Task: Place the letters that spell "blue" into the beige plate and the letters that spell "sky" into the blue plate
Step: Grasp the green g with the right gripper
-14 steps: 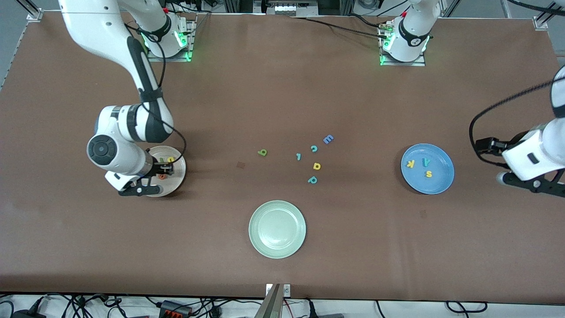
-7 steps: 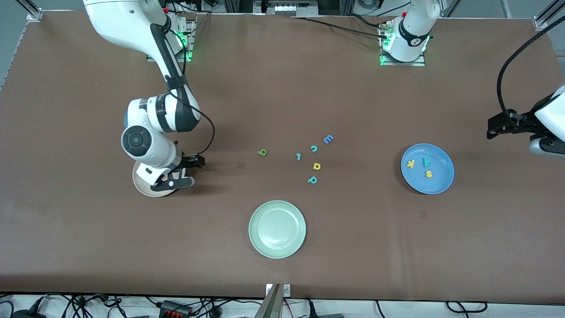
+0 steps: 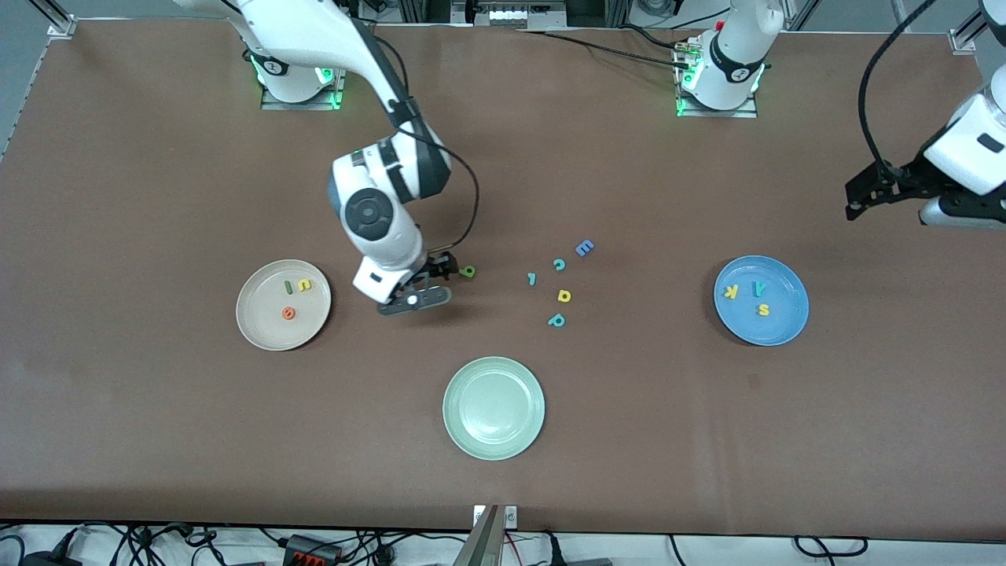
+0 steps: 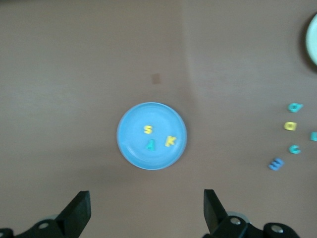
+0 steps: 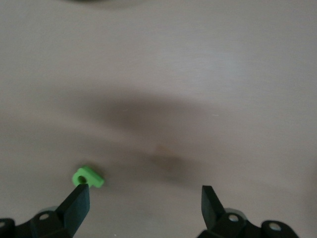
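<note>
Green "b" [image 5: 88, 177] beside open right pincer [image 5: 143, 203], brown table [image 3: 157, 432]

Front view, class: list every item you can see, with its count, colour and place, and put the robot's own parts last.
beige plate: one, cream, toward the right arm's end of the table.
letters in the beige plate: three, dark green bar, yellow "u", orange "e".
green "b": one, on the table beside the right claw.
blue plate: one, bright blue, toward the left arm's end.
letters in the blue plate: three, yellow "k", teal "A", yellow "s".
loose letters mid-table: five, blue "E", three teal pieces, one yellow letter.
pale green plate: one, nearest the front camera.
right claw: open, low by the green "b".
left claw: open, raised, waiting above the table near the blue plate.
</note>
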`<action>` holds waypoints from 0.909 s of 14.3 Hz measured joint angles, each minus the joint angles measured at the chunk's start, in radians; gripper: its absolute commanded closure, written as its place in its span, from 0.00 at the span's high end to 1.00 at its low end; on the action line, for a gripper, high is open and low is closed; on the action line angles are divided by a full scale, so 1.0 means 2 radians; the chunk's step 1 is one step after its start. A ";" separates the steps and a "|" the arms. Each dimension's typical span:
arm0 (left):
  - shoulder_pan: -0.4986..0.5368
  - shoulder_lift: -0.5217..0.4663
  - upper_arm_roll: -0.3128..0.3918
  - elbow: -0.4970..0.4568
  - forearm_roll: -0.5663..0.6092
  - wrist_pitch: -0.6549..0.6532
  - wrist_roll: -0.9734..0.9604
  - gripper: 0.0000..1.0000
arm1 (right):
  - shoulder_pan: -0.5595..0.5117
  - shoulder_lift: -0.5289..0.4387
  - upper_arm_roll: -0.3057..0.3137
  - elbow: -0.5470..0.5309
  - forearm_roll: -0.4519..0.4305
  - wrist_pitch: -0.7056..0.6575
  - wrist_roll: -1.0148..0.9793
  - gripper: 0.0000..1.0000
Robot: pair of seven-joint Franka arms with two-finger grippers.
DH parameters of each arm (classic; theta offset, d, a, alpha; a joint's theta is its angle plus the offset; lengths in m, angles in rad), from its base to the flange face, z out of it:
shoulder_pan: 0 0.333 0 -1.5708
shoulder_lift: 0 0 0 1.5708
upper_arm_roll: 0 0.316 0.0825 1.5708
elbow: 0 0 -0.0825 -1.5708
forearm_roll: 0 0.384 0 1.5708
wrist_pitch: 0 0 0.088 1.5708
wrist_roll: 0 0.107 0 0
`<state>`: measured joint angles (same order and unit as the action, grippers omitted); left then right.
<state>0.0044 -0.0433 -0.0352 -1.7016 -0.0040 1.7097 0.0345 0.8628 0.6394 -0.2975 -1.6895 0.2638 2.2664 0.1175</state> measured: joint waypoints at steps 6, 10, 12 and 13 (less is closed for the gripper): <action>0.000 0.000 0.006 -0.004 -0.014 -0.006 -0.003 1.00 | 0.043 0.031 0.000 0.019 -0.029 0.001 -0.067 1.00; -0.003 0.000 0.004 0.000 -0.012 -0.008 0.005 1.00 | 0.055 0.039 0.000 0.020 -0.029 0.004 -0.103 0.87; -0.004 0.000 0.004 0.004 -0.010 -0.018 0.015 1.00 | 0.055 0.046 0.003 0.020 -0.029 0.016 -0.119 0.83; -0.005 0.000 0.004 0.007 -0.010 -0.023 0.018 1.00 | 0.055 0.049 0.004 0.020 -0.029 0.024 -0.127 0.82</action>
<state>-0.0047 -0.0439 -0.0281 -1.6880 -0.0245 1.6628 0.0704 0.9728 0.7383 -0.2888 -1.6494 0.2055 2.3141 -0.1366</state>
